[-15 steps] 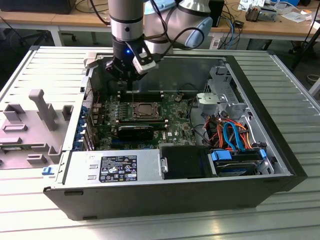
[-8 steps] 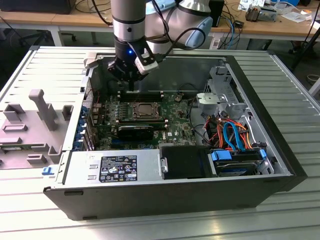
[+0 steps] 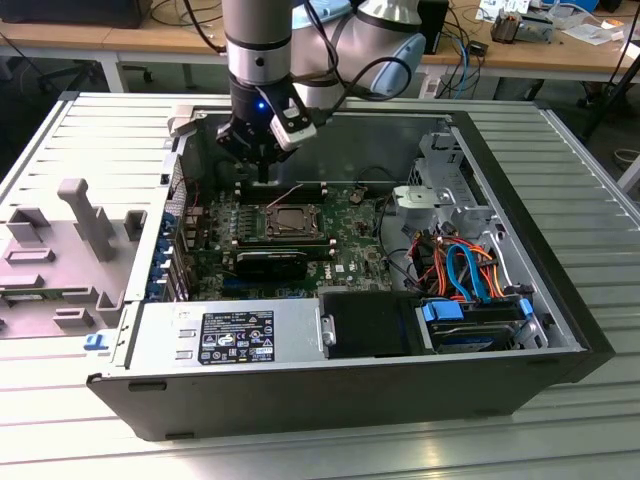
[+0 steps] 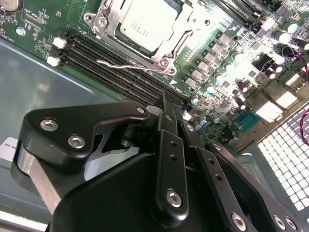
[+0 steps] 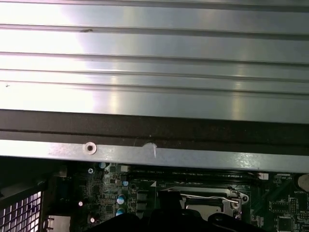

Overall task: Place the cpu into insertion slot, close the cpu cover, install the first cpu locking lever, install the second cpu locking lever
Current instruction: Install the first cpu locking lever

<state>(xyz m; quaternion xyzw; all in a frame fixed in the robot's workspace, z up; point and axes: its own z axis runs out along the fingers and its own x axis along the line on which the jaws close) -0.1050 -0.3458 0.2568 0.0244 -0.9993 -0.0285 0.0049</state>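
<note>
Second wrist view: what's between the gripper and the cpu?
In the second wrist view, between the gripper and the cpu lie the black memory slots and a thin silver locking lever running along the socket's edge.

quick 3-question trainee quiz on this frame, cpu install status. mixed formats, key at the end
1. True or false: the cpu already sits in the insertion slot.
2. In the exterior view, where is the gripper?
A. Directly over the middle of the cpu
B. Beside the insertion slot, off the cpu
C. At the exterior view's right edge
3. One word: is the cpu cover up or down?

Key: 1 true; 2 B; 3 down, its frame lies flat around the cpu's top.
</note>
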